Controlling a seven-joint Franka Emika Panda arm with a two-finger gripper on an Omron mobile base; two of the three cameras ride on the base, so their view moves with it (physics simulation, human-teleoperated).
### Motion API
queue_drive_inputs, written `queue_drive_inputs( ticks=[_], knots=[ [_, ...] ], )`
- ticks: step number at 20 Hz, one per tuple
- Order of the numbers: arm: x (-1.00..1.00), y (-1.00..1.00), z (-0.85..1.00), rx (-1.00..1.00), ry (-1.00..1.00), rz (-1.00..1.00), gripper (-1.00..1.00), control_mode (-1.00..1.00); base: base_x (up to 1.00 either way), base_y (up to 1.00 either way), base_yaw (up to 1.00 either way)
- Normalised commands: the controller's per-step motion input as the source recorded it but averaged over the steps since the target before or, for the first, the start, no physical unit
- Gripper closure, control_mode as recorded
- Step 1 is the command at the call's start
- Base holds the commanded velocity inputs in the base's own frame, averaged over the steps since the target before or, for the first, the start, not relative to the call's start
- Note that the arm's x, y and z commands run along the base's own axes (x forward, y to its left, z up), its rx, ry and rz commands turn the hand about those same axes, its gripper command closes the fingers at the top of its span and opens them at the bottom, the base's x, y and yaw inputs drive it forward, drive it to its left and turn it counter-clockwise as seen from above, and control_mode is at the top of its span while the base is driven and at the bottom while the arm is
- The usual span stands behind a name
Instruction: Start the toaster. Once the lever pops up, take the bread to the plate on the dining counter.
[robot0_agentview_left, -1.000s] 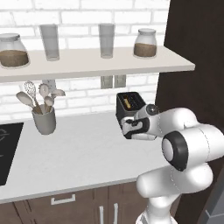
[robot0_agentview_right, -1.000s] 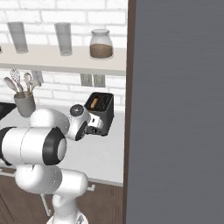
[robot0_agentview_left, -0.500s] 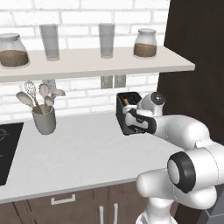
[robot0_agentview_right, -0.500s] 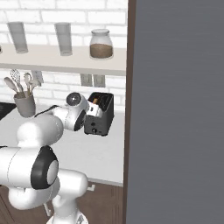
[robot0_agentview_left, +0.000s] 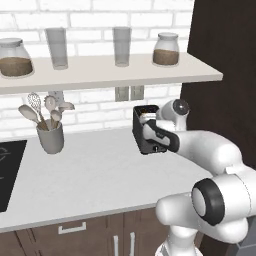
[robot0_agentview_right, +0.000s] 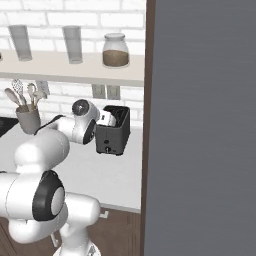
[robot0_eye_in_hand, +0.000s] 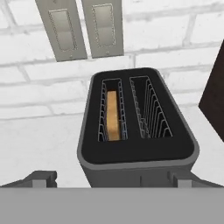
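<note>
The dark grey toaster (robot0_agentview_left: 145, 131) stands on the pale worktop against the brick wall, also seen as toaster (robot0_agentview_right: 113, 134). In the hand view the toaster (robot0_eye_in_hand: 135, 151) lies just below the hand, both slots facing up. The bread (robot0_eye_in_hand: 113, 114), a golden slice, sits down in the left slot. My gripper (robot0_eye_in_hand: 113, 180) hovers over the toaster's near end, open, its fingertips (robot0_eye_in_hand: 42, 178) spread narrower than the toaster body and holding nothing. From the base views the gripper (robot0_agentview_left: 151, 134) sits at the toaster's top front. The plate and the dining counter are out of view.
A grey utensil holder (robot0_agentview_left: 50, 138) stands left on the worktop, with a black hob (robot0_agentview_left: 7, 169) at the far left. A shelf (robot0_agentview_left: 110, 72) with jars and glasses hangs above. A dark tall cabinet (robot0_agentview_left: 225, 75) closes off the right side. Wall sockets (robot0_eye_in_hand: 83, 28) sit behind the toaster.
The arm has folded back and carried the hand from in front of the toaster up to its top front edge. The jaws stayed open.
</note>
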Motion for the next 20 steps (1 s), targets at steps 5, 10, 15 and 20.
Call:
queue_drive_inputs(
  ticks=[5, 10, 15, 20],
  knots=[
    [-0.02, 0.04, -0.18, 0.0, -0.24, 0.0, -1.0, -1.0, 0.0, 0.0, 0.0],
    [0.06, 0.04, -0.06, 0.0, -0.12, 0.0, -1.0, -1.0, 0.0, 0.0, 0.0],
    [0.18, 0.0, 0.08, 0.0, 0.02, 0.0, -1.0, -1.0, 0.0, 0.0, 0.0],
    [0.33, 0.0, 0.01, 0.0, 0.02, 0.0, -1.0, -1.0, 0.0, 0.0, 0.0]
  ],
)
